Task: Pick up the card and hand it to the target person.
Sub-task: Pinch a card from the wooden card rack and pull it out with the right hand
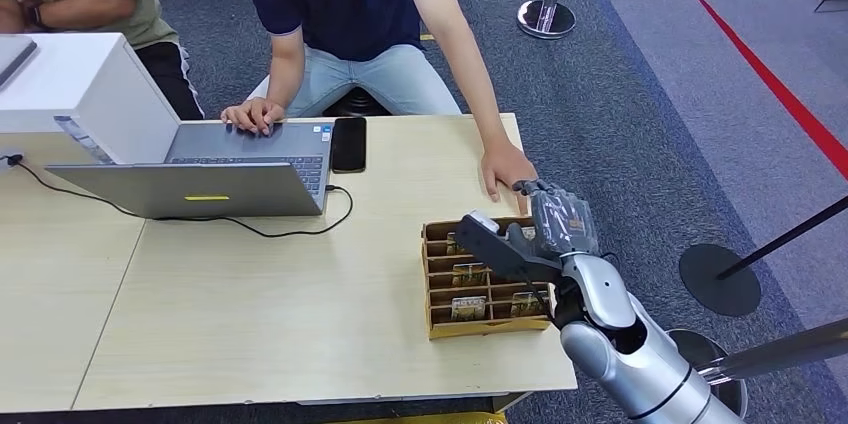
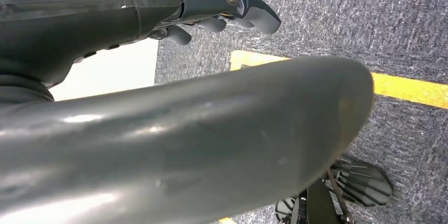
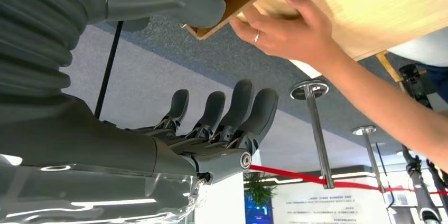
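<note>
Cards stand in a box at the head view's lower right, under the empty, spread right hand; thin, light, stiff, probably best pinched by a top edge. Right wrist view: fingers apart, a person's hand on the tabletop. Left wrist view: left hand empty, fingers loosely curled.

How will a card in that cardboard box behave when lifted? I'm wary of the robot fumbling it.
The cards look thin and flat, so probably light and slightly bendy. They stand in narrow slots of the box, so likely awkward to pinch. The right hand, open above, may nudge the light box.
</note>
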Robot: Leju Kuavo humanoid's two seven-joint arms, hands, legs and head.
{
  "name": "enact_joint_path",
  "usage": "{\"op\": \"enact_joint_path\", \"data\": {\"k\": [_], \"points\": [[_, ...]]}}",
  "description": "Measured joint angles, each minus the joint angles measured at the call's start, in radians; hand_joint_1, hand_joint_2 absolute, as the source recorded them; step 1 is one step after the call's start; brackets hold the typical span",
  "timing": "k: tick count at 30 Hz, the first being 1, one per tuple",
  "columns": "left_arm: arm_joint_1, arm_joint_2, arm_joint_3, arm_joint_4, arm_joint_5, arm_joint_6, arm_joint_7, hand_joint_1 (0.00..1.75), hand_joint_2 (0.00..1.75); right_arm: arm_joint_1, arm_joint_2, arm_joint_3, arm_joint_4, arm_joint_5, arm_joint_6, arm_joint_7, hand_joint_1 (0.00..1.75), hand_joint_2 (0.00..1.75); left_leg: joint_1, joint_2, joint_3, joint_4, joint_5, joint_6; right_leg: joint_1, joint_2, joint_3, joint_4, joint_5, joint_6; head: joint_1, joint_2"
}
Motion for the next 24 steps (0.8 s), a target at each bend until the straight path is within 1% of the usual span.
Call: {"op": "enact_joint_path", "data": {"k": [4,7,19,24], "points": [[0.0,0.0,0.0,0.0,0.002,0.001,0.0,0.0,0.0,0.0,0.0,0.011,0.01,-0.007,0.006,0.0,0.9,1.75,0.0,0.0,0.0,0.0,0.0,0.0,0.0,0.0,0.0,0.0,0.0,0.0,0.0,0.0],[0.0,0.0,0.0,0.0,0.003,0.003,0.001,0.0,0.0,0.0,0.0,0.022,0.017,-0.01,0.012,0.0,0.93,1.75,0.0,0.0,0.0,0.0,0.0,0.0,0.0,0.0,0.0,0.0,0.0,0.0,0.0,0.0],[0.0,0.0,0.0,0.0,0.012,0.004,0.002,0.0,0.0,0.0,0.0,0.056,0.049,-0.033,0.02,0.001,0.86,1.75,0.0,0.0,0.0,0.0,0.0,0.0,0.0,0.0,0.0,0.0,0.0,0.0,0.0,0.0],[0.0,0.0,0.0,0.0,0.014,0.006,0.0,0.0,0.0,-0.005,0.0,0.07,0.057,-0.041,0.02,0.001,0.86,1.75,0.0,0.0,0.0,0.0,0.0,0.0,0.0,0.0,0.0,0.0,0.0,0.0,0.0,0.0]]}}
